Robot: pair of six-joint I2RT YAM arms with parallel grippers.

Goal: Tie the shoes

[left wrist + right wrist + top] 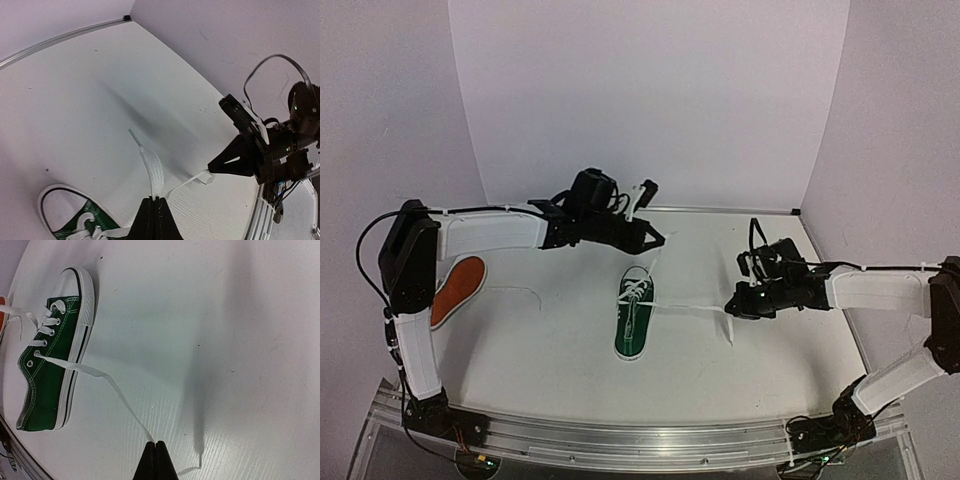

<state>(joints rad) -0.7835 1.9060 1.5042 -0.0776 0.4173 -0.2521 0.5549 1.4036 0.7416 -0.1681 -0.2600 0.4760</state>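
The dark green shoe [633,318] lies mid-table with its toe pointing away, its white laces loose. My left gripper [655,240] hovers beyond the toe. In the left wrist view it [155,198] is shut on one white lace [151,167], whose tip sticks out past the jaws. My right gripper [732,305] is to the right of the shoe, low over the table. In the right wrist view it [156,443] is shut on the other lace [100,375], which is stretched out from the shoe [50,375]. The orange-red shoe [458,290] lies at the far left by the left arm.
White walls stand behind and at both sides of the table [550,350]. A metal rail [650,440] runs along the near edge. The right arm's gripper [240,160] shows in the left wrist view, holding its lace end.
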